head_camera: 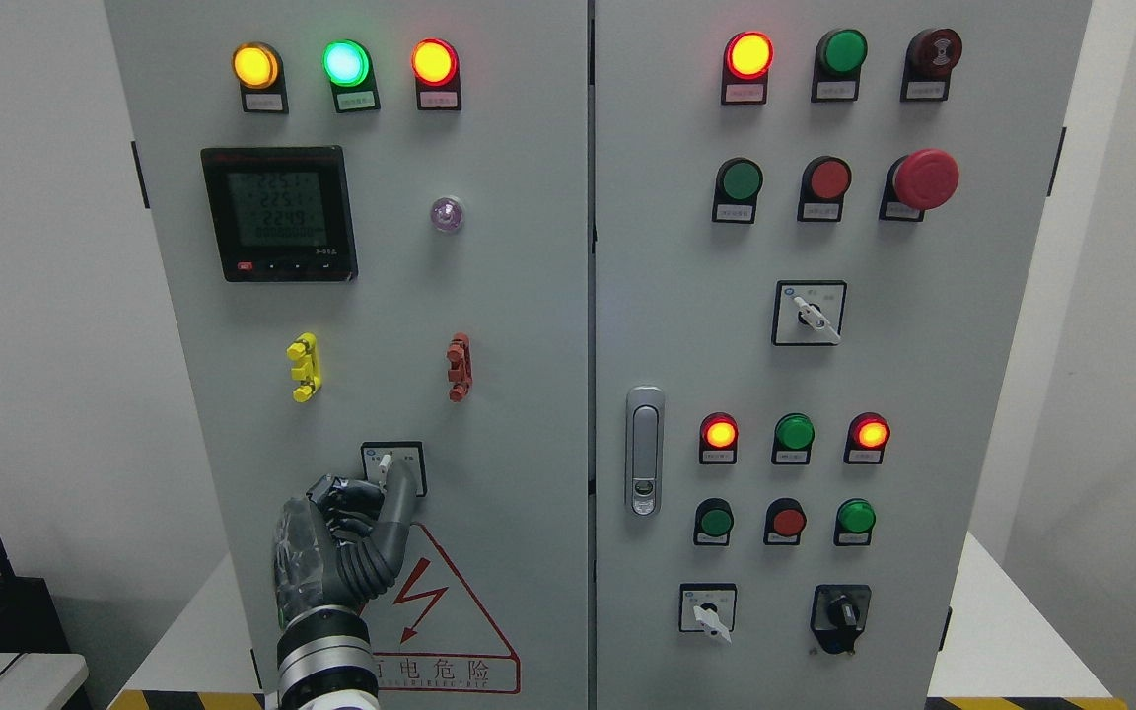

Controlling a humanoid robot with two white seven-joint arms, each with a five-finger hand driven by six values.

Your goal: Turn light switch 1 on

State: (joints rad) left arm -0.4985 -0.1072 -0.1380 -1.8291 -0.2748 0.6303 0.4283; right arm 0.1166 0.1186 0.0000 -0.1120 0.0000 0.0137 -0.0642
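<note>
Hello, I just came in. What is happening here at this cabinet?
A humanoid robot is working on a grey electrical cabinet. Its left robot hand reaches up to the small white-handled rotary switch low on the left door, just above the red triangular warning sign. One finger lies against the switch while the others are curled. Whether the switch has been turned yet cannot be seen. The right robot hand is not in view.

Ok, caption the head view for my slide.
Left hand touches the rotary selector switch low on the control cabinet's left door, above the electrical hazard sign.
</note>
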